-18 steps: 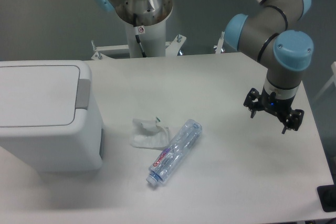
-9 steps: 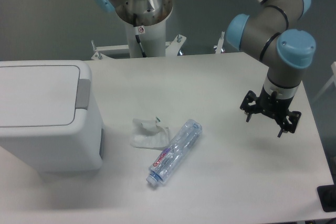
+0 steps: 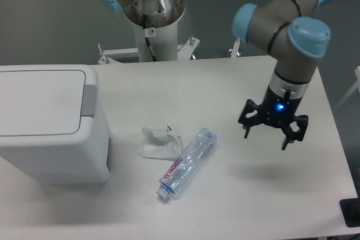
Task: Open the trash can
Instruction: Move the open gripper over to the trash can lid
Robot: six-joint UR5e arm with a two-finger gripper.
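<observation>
One white table [image 3: 236,195]; one trash can [image 3: 48,122] at its left edge, lid flat and closed; one gripper [image 3: 273,129] hanging over the right side, fingers spread, holding nothing; one clear bottle [image 3: 187,162] lying mid-table, touching one crumpled tissue [image 3: 159,143]

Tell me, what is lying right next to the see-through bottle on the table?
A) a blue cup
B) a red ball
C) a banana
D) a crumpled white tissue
D: a crumpled white tissue lies on the table just left of the clear bottle, between it and the white trash can; no ball, banana or cup shows.
</observation>
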